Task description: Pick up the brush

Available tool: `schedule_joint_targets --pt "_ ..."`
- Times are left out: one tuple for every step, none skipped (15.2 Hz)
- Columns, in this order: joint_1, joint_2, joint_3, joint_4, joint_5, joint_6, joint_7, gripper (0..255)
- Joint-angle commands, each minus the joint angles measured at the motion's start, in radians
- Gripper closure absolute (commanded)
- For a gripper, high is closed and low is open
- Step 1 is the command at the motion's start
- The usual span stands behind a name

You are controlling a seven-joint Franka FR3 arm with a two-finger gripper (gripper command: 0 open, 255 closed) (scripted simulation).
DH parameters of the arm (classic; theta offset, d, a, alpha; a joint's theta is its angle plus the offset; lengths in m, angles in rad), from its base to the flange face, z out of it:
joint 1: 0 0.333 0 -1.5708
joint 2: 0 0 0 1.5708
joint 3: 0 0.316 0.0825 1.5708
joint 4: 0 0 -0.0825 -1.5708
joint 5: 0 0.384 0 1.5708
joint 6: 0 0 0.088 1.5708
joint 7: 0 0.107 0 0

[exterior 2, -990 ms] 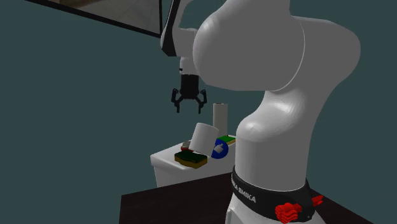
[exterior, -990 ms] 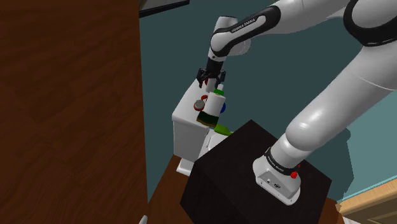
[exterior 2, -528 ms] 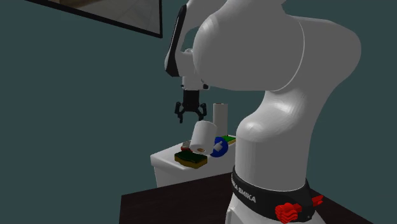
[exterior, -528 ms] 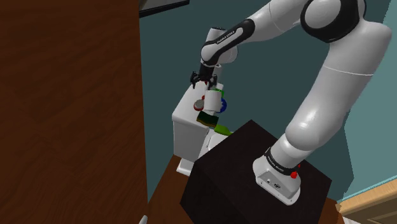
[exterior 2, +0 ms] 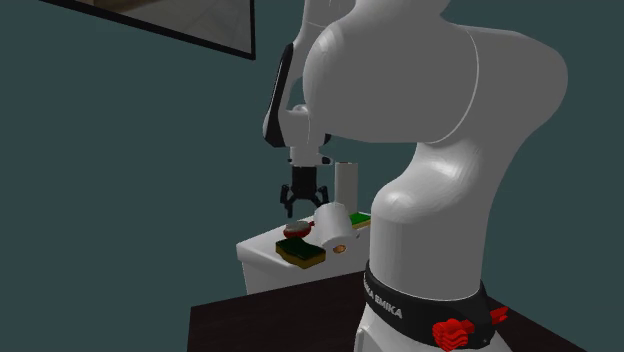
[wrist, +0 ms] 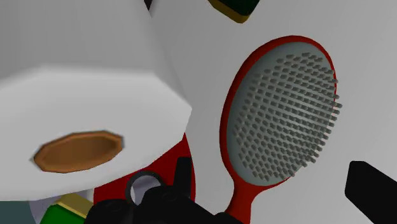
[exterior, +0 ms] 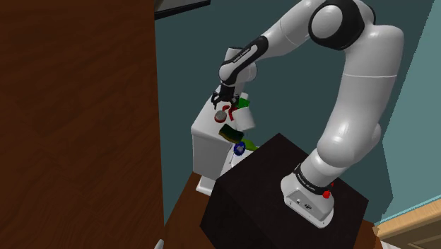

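Wall of dark teal takes up the second exterior view's left. Against it stands a white box-shaped toilet tank (exterior 2: 262,262), and its flat lid carries everything. Leftmost on the lid is a flat green block with a yellow edge (exterior 2: 302,253). Just beside that lies the red oval hairbrush with a grey bristle pad (wrist: 280,121), flat on the lid with its bristles up. Directly above the brush hangs the black two-finger pincer (exterior 2: 303,203), pointing down, its fingers spread wide and gripping nothing. Just to its right a white paper roll with a brown core (exterior 2: 331,227) lies tilted. Further right come a tall white upright cylinder (exterior 2: 346,183) and the bulk of the white arm (exterior 2: 430,130).

The wrist view gives the relation that matters. The brush lies close beneath the pincer. Its head is farther out, and its handle passes between the two fingers, nearer the one on the roll's side. This long axis crosses the line on which the fingers shut, so they would close across the thin handle rather than along it. Neither finger touches it yet. I judge the approach nearly complete, needing a short straight descent and then closing. The roll sits very near one finger and could be nudged.
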Motion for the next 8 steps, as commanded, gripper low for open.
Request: schedule_joint_targets --pt "0.001 0.026 0.000 0.004 0.000 0.018 0.001 0" --pt "0.002 0.045 0.000 0.007 0.000 0.034 0.001 0" --pt "0.002 0.045 0.000 0.007 0.000 0.034 0.001 0" --pt "0.002 0.045 0.000 0.007 0.000 0.034 0.001 0" --pt "0.002 0.043 0.000 0.006 0.000 0.034 0.002 255" --pt "0.002 0.043 0.000 0.006 0.000 0.034 0.002 255" --pt "0.002 0.043 0.001 0.006 0.000 0.034 0.002 255" --pt "0.003 0.043 0.001 0.006 0.000 0.034 0.002 255"
